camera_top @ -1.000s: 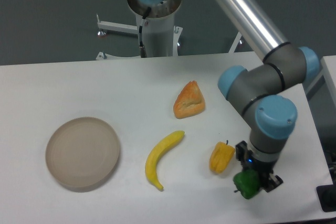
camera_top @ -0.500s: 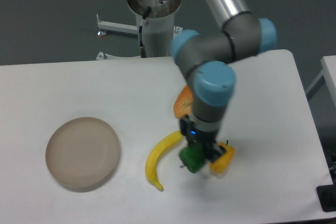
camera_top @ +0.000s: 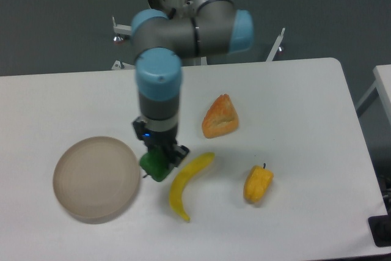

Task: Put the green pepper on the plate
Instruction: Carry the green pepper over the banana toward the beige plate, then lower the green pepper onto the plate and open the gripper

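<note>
My gripper [camera_top: 159, 158] is shut on the green pepper [camera_top: 154, 165], a small glossy dark-green lump held above the table. It hangs just right of the plate [camera_top: 96, 178], a round flat beige plate at the left of the table. The pepper is close to the plate's right rim and just left of the banana. The fingers are mostly hidden by the pepper and the wrist.
A yellow banana [camera_top: 186, 183] lies just right of the pepper. An orange bread wedge [camera_top: 220, 117] lies behind it. A yellow-orange pepper [camera_top: 258, 184] lies to the right. The arm's base [camera_top: 180, 29] stands at the table's far edge.
The arm has carried the green pepper leftward from the table's right front, past the yellow-orange pepper and the banana, to beside the plate's right rim.
</note>
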Controlling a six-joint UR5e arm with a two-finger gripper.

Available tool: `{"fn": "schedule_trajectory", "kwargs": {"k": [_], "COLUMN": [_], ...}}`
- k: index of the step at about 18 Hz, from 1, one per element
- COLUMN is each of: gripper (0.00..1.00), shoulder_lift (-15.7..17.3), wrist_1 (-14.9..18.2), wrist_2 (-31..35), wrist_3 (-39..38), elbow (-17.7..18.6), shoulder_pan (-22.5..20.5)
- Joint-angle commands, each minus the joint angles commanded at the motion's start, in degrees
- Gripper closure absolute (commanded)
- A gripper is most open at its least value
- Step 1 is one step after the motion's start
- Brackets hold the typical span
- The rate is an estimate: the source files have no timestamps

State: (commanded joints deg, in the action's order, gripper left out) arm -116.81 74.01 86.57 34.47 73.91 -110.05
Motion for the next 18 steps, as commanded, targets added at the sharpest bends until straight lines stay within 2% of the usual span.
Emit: {"fn": "schedule_trajectory", "kwargs": {"k": [3,7,9,15,18], "gripper": [0.56,0.57,0.57,0.57,0.57], "shoulder_lift": [-0.35,-2.19,-3.51,-7.03,-8.0], "wrist_1": [-1.05,-3.25,-6.05,-9.23,-9.41], "wrist_2": [0.27,0.18,0.0,-0.44,-0.35], "wrist_3": [-6.77,-11.61,-14.42,-16.63,-16.63], "elbow": [1.14,1.06,1.15,1.23,1.15], "shoulder_pan": [1.76,3.61,4.4,6.42,6.43]}}
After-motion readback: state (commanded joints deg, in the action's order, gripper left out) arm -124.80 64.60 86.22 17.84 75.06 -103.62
